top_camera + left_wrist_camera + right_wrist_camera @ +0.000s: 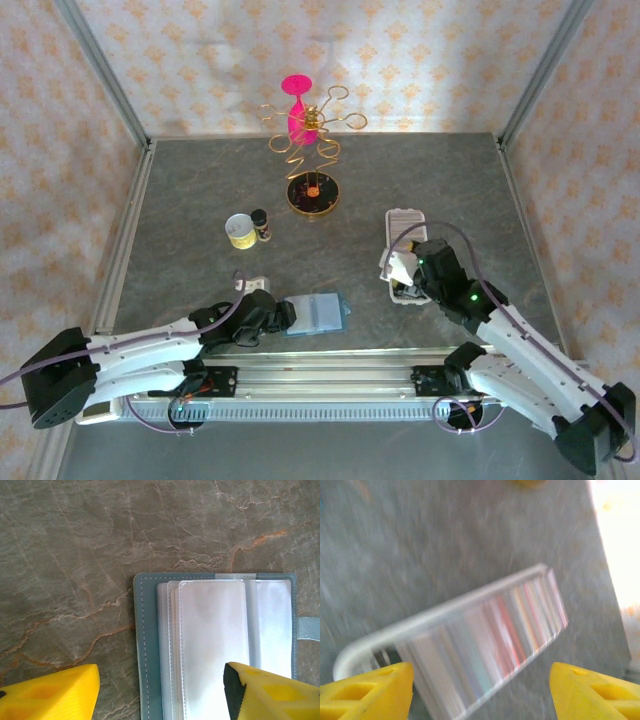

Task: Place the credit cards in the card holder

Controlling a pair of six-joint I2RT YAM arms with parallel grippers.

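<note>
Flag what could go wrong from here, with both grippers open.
1. The right gripper hangs open over the tray, which is packed with cards on edge, and that view is blurred. Closing now would grip only air.
2. The left gripper is open over the wallet, right above its clear sleeves. Coming down could snag a sleeve or shove the wallet.

Wallet (318,313) front centre-left; tray to right, cards (495,630) inside; cup (240,231) behind wallet; stand (313,190) rear centre.
</note>
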